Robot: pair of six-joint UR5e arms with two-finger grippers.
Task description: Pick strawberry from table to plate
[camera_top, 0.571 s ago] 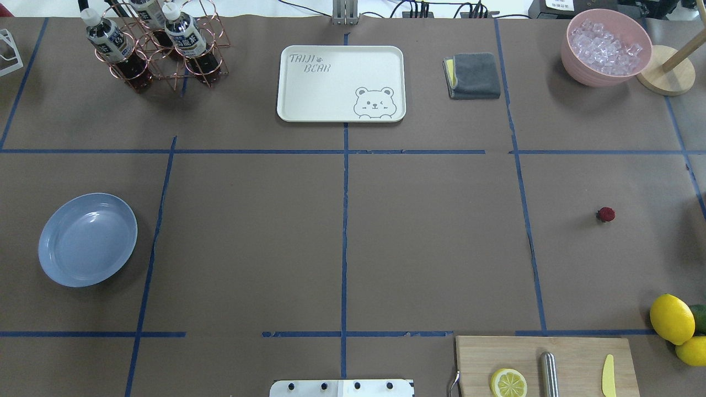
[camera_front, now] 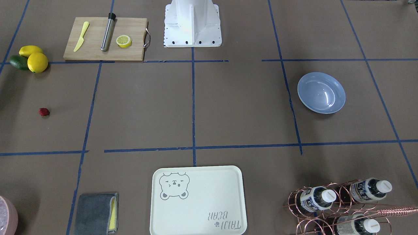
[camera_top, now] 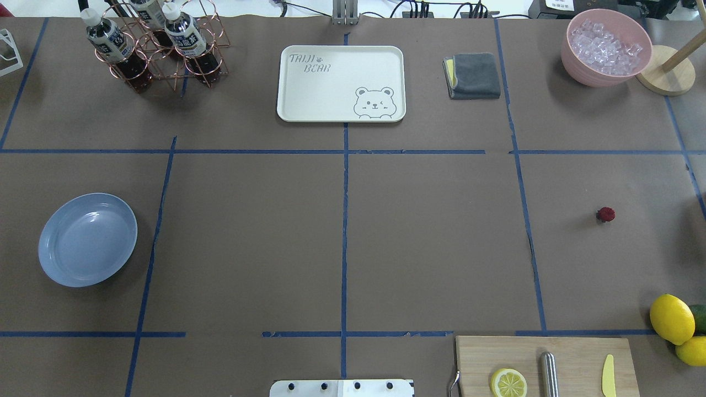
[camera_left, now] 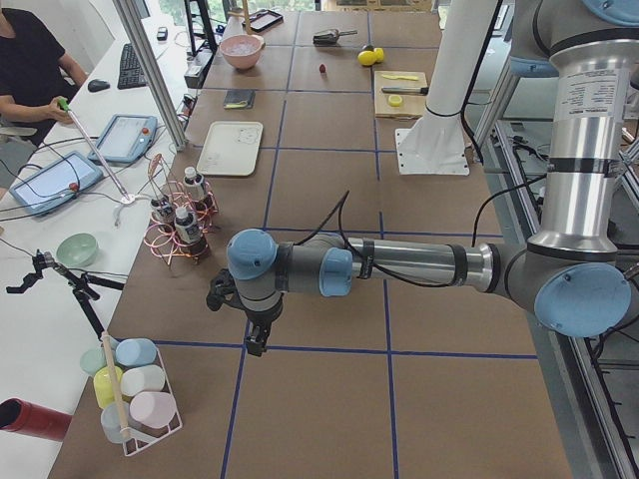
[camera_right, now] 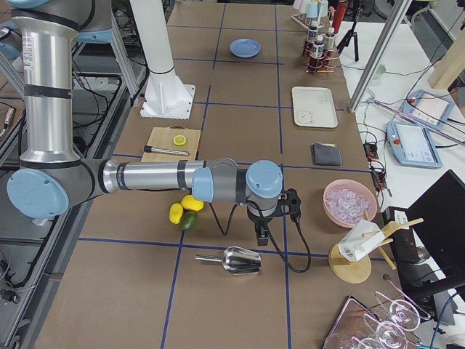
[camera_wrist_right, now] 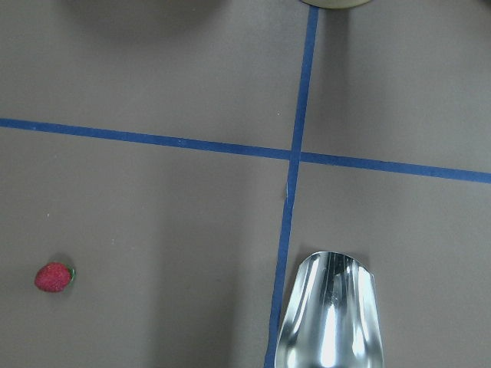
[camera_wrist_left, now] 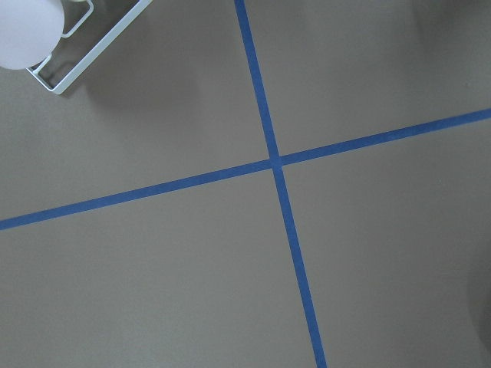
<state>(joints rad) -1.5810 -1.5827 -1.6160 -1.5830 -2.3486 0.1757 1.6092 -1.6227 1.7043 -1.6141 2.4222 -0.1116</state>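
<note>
The strawberry (camera_top: 605, 214) (camera_front: 44, 112) is a tiny dark-red berry lying alone on the brown-paper table (camera_top: 430, 242), on the robot's right side. It also shows at the lower left of the right wrist view (camera_wrist_right: 54, 277). The light-blue plate (camera_top: 87, 239) (camera_front: 321, 93) sits empty far off on the robot's left side. Neither gripper appears in the overhead or front views. My left gripper (camera_left: 257, 343) hangs over the table's left end, and my right gripper (camera_right: 261, 237) over its right end. I cannot tell whether either is open or shut.
A wooden cutting board (camera_top: 543, 364) holds a lemon half, a metal rod and a yellow knife. Whole lemons (camera_top: 672, 318) lie beside it. A metal scoop (camera_wrist_right: 330, 314) rests under the right wrist. At the back stand a cream tray (camera_top: 341, 82), a grey cloth (camera_top: 473, 75), an ice bowl (camera_top: 605, 47) and a bottle rack (camera_top: 154, 44).
</note>
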